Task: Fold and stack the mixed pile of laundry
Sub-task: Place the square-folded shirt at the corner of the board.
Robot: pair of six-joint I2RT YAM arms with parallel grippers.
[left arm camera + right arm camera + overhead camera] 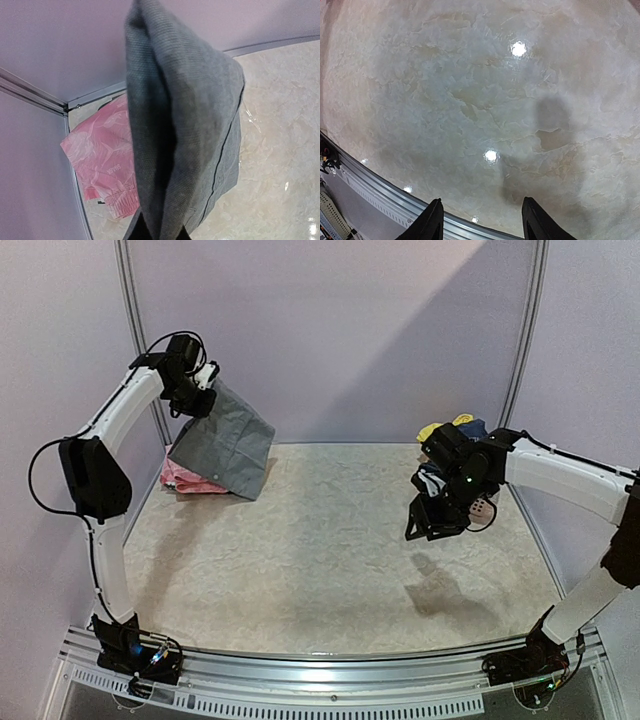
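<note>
My left gripper [204, 400] is raised at the back left, shut on the top edge of a grey garment [232, 445] that hangs down to the table. In the left wrist view the grey garment [185, 125] fills the middle, pinched at the left gripper [159, 233]. A folded pink printed garment [183, 477] [102, 155] lies on the table under and behind it. The rest of the laundry pile [455, 426], with yellow and navy pieces, sits at the back right, partly hidden by my right arm. My right gripper [425, 530] [482, 221] hovers open over bare table, nothing between its fingers.
The marbled table [320, 550] [470, 100] has a metal rail along its front edge [330, 670] [375, 187]. Lilac walls with metal posts [135, 320] close the back and sides, and the wall corner [65, 106] stands right behind the pink garment.
</note>
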